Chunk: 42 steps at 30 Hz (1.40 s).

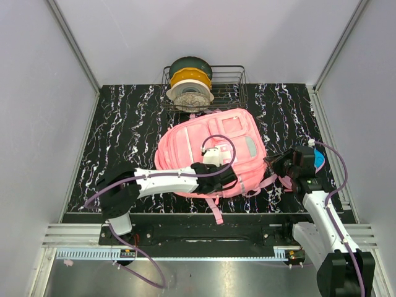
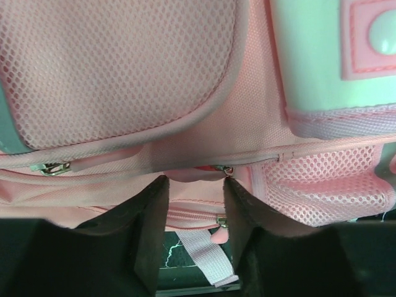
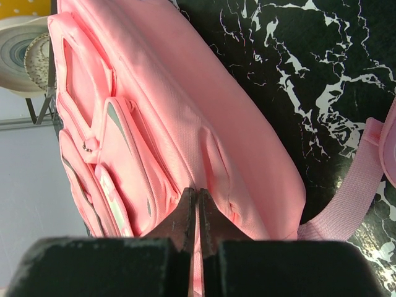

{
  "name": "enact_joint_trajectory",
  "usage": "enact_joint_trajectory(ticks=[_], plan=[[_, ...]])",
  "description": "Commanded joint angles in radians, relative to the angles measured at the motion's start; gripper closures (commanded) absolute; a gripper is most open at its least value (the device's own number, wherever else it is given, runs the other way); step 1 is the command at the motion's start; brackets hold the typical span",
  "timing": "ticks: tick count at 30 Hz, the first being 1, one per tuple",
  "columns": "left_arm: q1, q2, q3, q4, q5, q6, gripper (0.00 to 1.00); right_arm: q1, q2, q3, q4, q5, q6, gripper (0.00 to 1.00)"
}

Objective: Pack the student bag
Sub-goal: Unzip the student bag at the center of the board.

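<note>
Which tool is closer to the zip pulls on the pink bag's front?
Left. The left tool is open at a zip pull on the student bag's front; the right tool is shut at its side.

Left arm and right arm: white link shells between black joint housings, thin purple cable looping along each; left gripper fingers matte black, blunt wedges, grainy surface.
</note>
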Motion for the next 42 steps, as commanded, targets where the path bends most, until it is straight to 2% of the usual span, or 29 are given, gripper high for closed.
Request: enact_joint_trajectory(ticks=[1,2,7,10,11,16,25,32,35,38,42], plan=[[-0.001,-0.021,0.057,0.069,-0.026,0.024,0.51,0.005,-0.019,0.025,0.028,-0.011,-0.005,1.0],[-0.005,-0.038,0.061,0.06,-0.029,0.039,0.32,0.004,-0.021,0.025,0.027,-0.01,-0.006,1.0],[-0.031,-0.196,0.11,0.052,-0.081,0.105,0.25,0.005,-0.013,0.024,0.03,-0.011,-0.005,1.0],[-0.032,-0.241,0.082,0.127,-0.083,0.134,0.23,0.004,-0.006,0.021,0.042,-0.014,0.001,1.0],[-0.029,-0.238,0.071,0.182,-0.072,0.151,0.23,0.004,-0.004,0.022,0.046,-0.013,0.001,1.0],[-0.017,-0.152,0.056,0.195,0.052,0.108,0.29,0.005,-0.01,0.03,0.033,-0.013,-0.002,1.0],[0.02,-0.103,-0.03,0.212,0.054,0.071,0.31,0.005,-0.025,0.022,0.025,-0.013,0.004,1.0],[0.045,-0.06,-0.039,0.256,0.146,0.085,0.34,0.004,-0.03,0.021,0.026,-0.011,0.007,1.0],[0.045,-0.035,-0.057,0.27,0.193,0.062,0.37,0.005,-0.026,0.022,0.025,-0.011,0.006,1.0],[0.037,-0.037,-0.091,0.301,0.233,0.039,0.46,0.004,-0.025,0.025,0.027,-0.008,0.007,1.0],[0.026,-0.037,-0.111,0.289,0.212,0.027,0.48,0.005,-0.019,0.022,0.034,-0.01,0.009,1.0]])
